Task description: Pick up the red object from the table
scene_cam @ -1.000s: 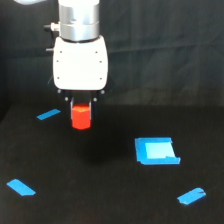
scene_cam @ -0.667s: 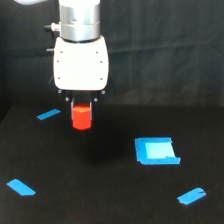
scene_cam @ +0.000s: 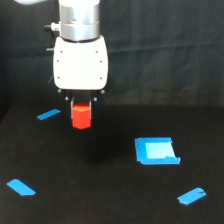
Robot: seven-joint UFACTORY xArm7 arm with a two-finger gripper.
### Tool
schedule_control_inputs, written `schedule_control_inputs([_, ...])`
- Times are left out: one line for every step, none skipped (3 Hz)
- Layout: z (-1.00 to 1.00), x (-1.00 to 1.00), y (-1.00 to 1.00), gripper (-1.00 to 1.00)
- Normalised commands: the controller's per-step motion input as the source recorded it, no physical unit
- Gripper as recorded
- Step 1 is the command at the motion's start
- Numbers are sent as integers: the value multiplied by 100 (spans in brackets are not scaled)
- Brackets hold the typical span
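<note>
The red object [scene_cam: 81,116] hangs directly under the white arm head, its top in view between the fingertips, and we see nearly the whole block. It appears clear of the table [scene_cam: 100,200]: a soft dark patch on the black surface at about six o'clock from it looks like its shadow, set apart from the block, which we take to mean it is carried in the air and not resting. The dark fingers themselves are visible on both sides of the block's upper part, and the block hanging there with nothing under it tells us the tool is pinching the red object from the sides.

We judge the upright hold sensible: the block is narrow and plain, so a straight vertical grip keeps it from tipping out.

Around it lie the blue markers. A tape strip [scene_cam: 48,114] sits at nine o'clock from the block, near but apart. The blue square patch [scene_cam: 156,151] lies at about four o'clock, well apart. Another strip [scene_cam: 21,187] rests at seven o'clock near the exterior view's left edge, and one more [scene_cam: 192,196] at five o'clock, far off.

We would call the pick essentially made.
</note>
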Motion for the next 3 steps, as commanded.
schedule_control_inputs([-6,3,6,-100])
schedule_control_inputs([-11,0,7,-98])
schedule_control_inputs([-2,5,9,-100])
